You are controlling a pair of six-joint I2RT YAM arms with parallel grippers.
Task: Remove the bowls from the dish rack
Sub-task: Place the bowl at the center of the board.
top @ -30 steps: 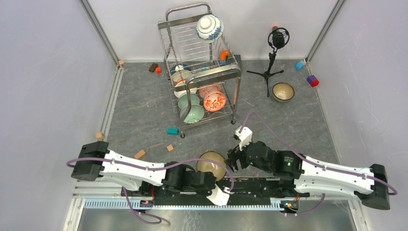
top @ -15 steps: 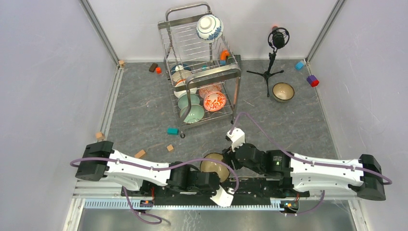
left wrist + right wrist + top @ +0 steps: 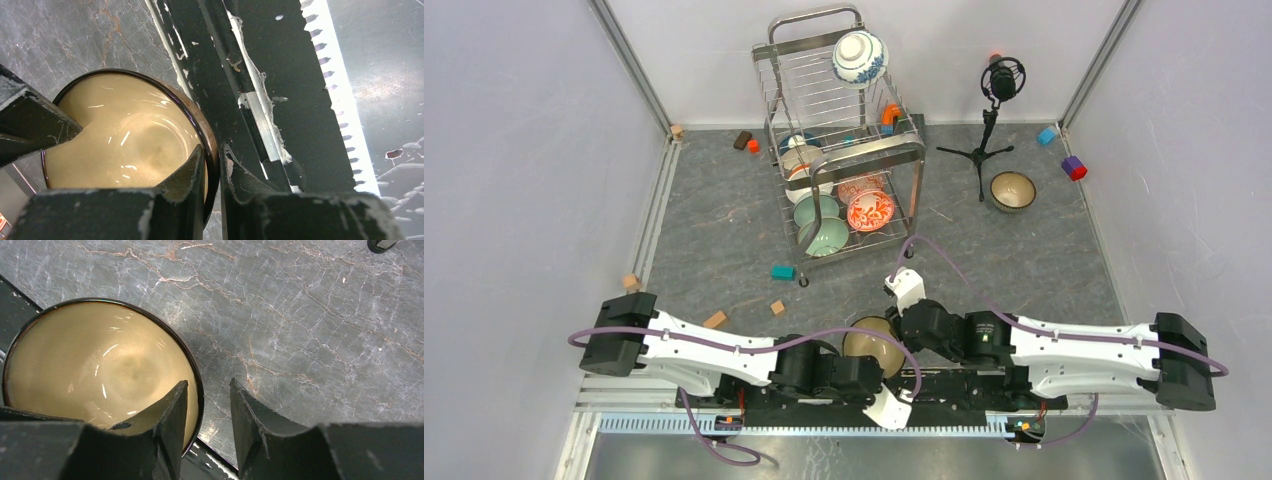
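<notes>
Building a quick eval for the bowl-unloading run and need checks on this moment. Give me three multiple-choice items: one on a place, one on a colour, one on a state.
1. Where is the blue-and-white bowl?
A. on the top level of the dish rack
B. on its bottom level
C. held by a gripper

2. What colour is the inside of the held bowl?
A. red
B. tan
C. pale green

3. How does the left gripper stand?
A. wide open, touching nothing
B. shut on a small block
C. shut on the held bowl's rim

Answers:
1 A: the top view shows it perched at the upper back of the dish rack.
2 B: both wrist views show a glossy tan inside with a dark rim.
3 C: the left wrist view shows one finger inside the rim and one outside, pinching it.
</notes>
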